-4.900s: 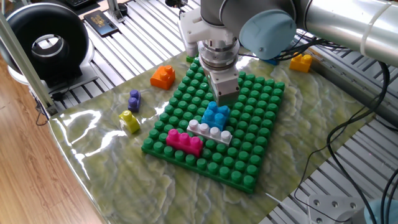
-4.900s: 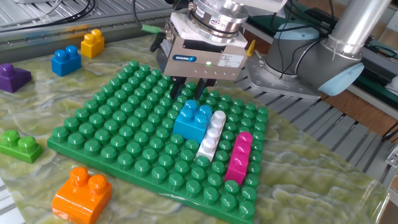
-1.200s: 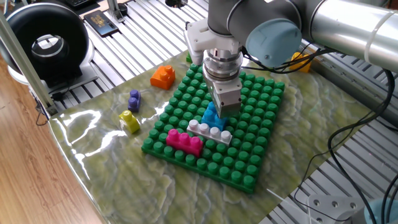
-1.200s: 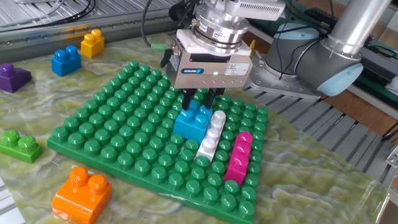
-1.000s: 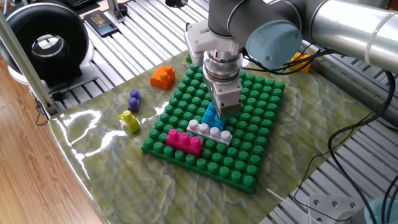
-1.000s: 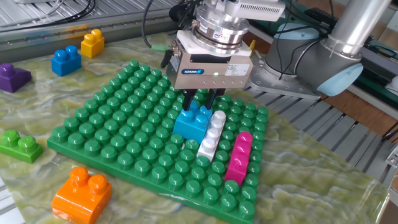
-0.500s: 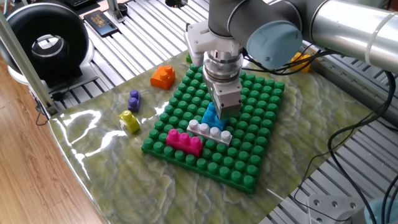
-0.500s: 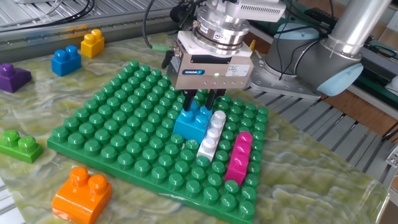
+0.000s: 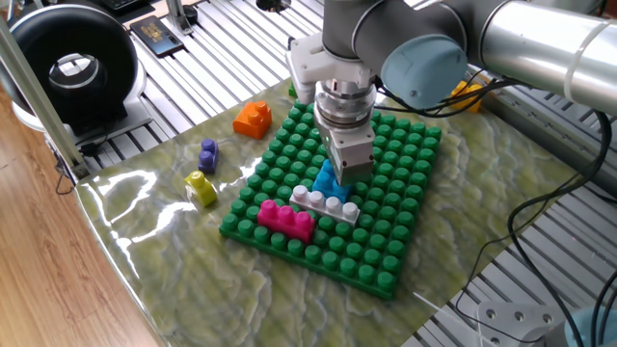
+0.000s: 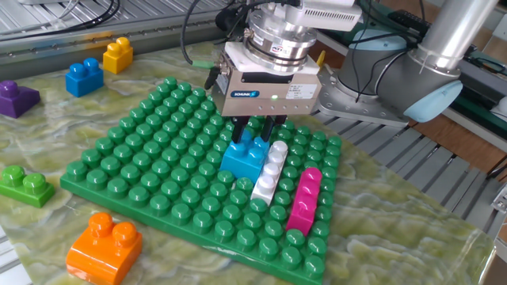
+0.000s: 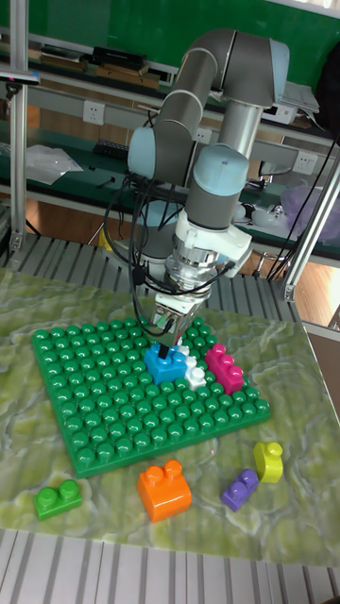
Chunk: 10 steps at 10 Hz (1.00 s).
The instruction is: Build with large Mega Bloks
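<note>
A light blue brick [image 10: 242,158] sits on the green baseplate [image 10: 158,166]. A white-grey brick [image 10: 268,176] lies beside it and a magenta brick [image 10: 303,198] beyond that. My gripper [image 10: 254,128] stands upright over the light blue brick [image 11: 161,367]. Its dark fingers [image 10: 240,129] are down at the brick's rear studs and are still open. In one fixed view the gripper body covers the fingertips and only the front of the light blue brick [image 9: 326,179] shows, behind the white-grey brick [image 9: 326,204] and the magenta brick [image 9: 284,219].
Loose bricks lie on the mat around the plate: orange [image 10: 104,245], green [image 10: 25,186], purple [image 10: 16,96], blue [image 10: 84,77] and yellow [image 10: 117,54]. A black round device [image 9: 72,67] stands off the mat. Cables hang behind the arm.
About five seconds ago the gripper stood behind the light blue brick; it has since moved over it and come down onto its studs. In the last second almost nothing has moved.
</note>
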Motion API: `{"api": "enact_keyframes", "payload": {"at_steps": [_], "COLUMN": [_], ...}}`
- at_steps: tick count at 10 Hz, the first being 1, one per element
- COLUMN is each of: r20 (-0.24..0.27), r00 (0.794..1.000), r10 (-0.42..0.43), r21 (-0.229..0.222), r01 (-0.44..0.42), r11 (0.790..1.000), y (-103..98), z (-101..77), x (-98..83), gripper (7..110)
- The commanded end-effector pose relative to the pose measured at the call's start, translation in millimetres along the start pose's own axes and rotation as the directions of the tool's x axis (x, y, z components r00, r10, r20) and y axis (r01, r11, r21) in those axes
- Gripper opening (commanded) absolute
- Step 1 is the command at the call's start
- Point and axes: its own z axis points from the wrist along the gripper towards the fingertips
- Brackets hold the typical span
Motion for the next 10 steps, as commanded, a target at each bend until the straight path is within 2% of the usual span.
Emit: {"api": "enact_keyframes", "payload": {"at_steps": [1,4,6,7,8,9,10], "r20": [0.002,-0.012,0.004,0.002,-0.041,-0.063,-0.028], "r00": [1.0,1.0,1.0,1.0,0.997,0.994,0.998], "r10": [0.0,-0.023,-0.01,-0.021,-0.065,-0.085,-0.062], "r21": [0.01,0.005,0.002,-0.009,-0.019,-0.047,-0.074], "r01": [0.0,0.023,0.01,0.021,0.064,0.082,0.06], "r11": [1.0,1.0,1.0,1.0,0.998,0.996,0.995], "y": [-4,-12,-10,-8,-13,-12,0], "z": [1.2,-5.4,4.3,2.1,-24.7,-48.8,-54.8], "x": [1.0,0.7,-7.2,-7.1,3.5,8.9,1.0], "gripper": [44,44,44,44,44,44,44]}}
